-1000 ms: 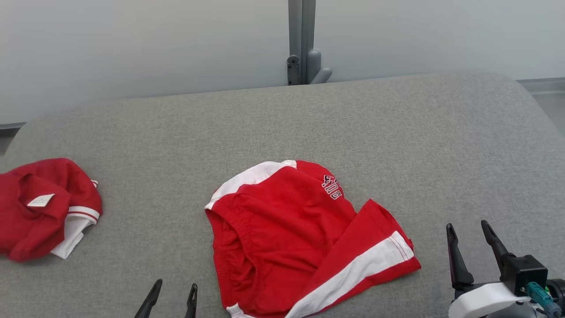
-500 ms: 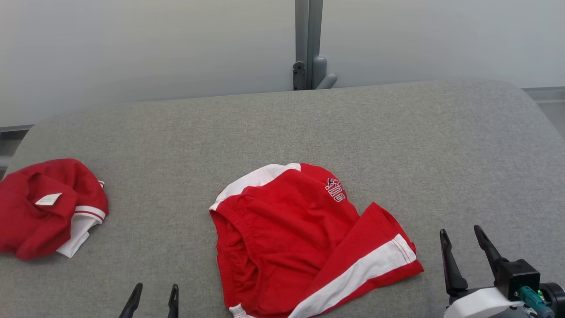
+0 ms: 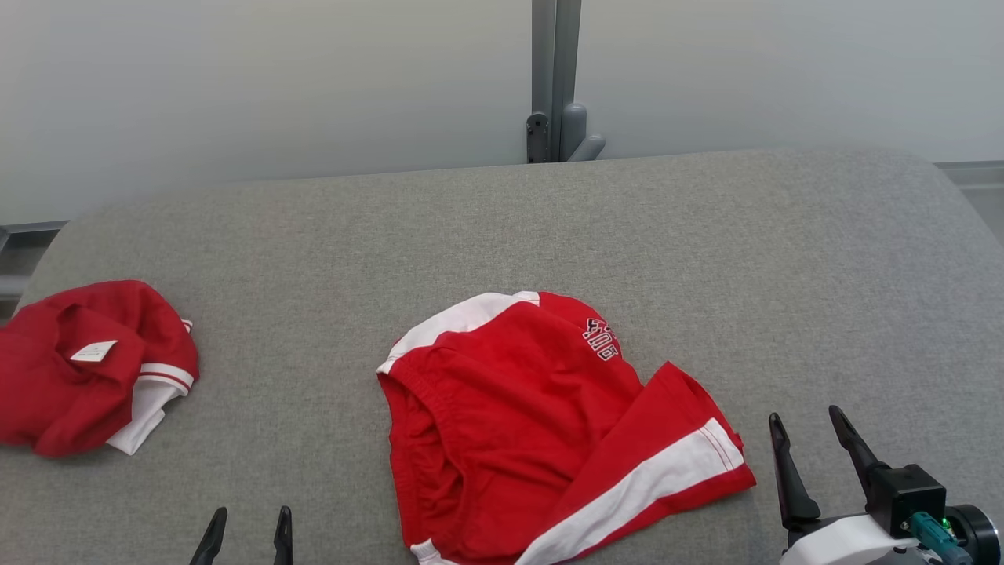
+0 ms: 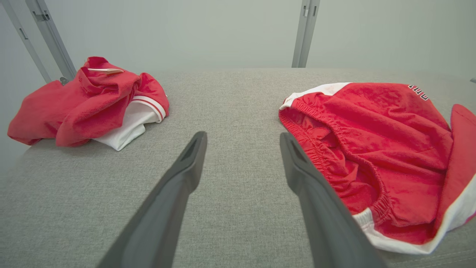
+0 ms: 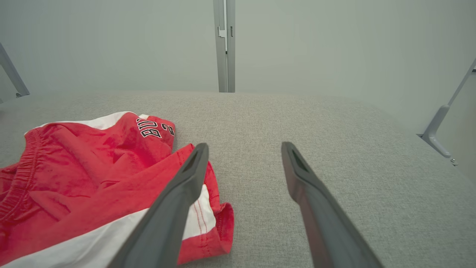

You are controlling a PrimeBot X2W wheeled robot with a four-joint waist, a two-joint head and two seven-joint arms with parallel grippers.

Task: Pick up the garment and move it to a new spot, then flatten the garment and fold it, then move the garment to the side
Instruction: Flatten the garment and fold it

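A red garment (image 3: 533, 408), shorts with white side stripes and an elastic waistband, lies rumpled at the middle front of the grey padded table (image 3: 549, 227). In the left wrist view the shorts (image 4: 372, 130) lie just right of my open left gripper (image 4: 242, 136), which hovers over bare fabric. My left gripper (image 3: 251, 512) shows only its tips at the bottom edge of the head view. The right gripper (image 3: 805, 413) is open, right of the hem of the shorts. In the right wrist view, its left finger overlaps the striped leg of the shorts (image 5: 93, 167), with nothing between the fingers of the right gripper (image 5: 244, 145).
A second red garment (image 3: 78, 369) with white trim and a label lies crumpled at the table's left edge, also seen as a heap (image 4: 85, 100) in the left wrist view. A grey post (image 3: 555, 78) stands behind the table against a pale wall. Bare grey fabric spreads behind and right of the shorts.
The head view has shifted slightly, so everything sits a little further right. Both grippers have drifted left and lower in the picture. Neither garment has moved on the table.
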